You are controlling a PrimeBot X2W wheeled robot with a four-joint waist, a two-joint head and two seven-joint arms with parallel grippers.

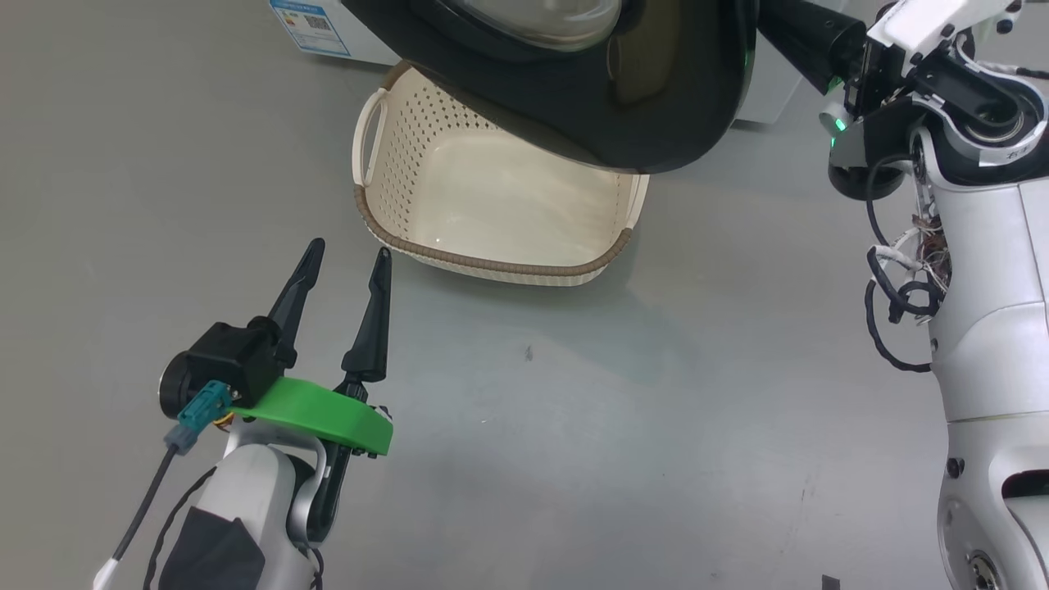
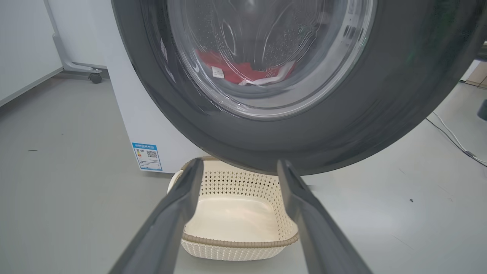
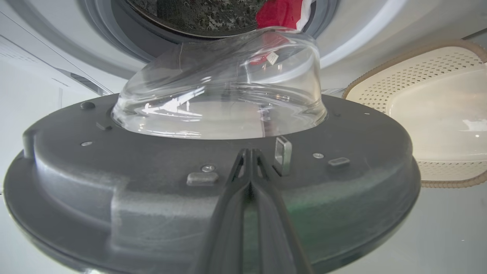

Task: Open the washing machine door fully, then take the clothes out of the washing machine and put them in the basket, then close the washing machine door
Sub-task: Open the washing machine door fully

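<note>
Two grippers, one working. L gripper (image 1: 349,247) near left, jaws wide apart, empty, beside basket (image 1: 492,264); keep it clear. Basket centre, empty, under door (image 1: 574,106), partway open. R gripper (image 3: 249,152) right, fingers pressed together, tips at door's inner face by latch (image 3: 283,155): push w/ steady sweep till fully open. Clothes (image 3: 279,13) far, in drum.

— Where does the head view sit?
— High up, facing steeply down at the floor (image 1: 574,410), with the basket (image 1: 483,264) under the washing machine door (image 1: 574,106) at its top edge.
— And the wrists?
— The left wrist view is low, looking level along the left tool (image 2: 239,163) at the door's outer face, close. The right wrist view looks along the right tool (image 3: 249,152), very near the door's inner side.
— What do they share?
— Door and basket, all three.
</note>
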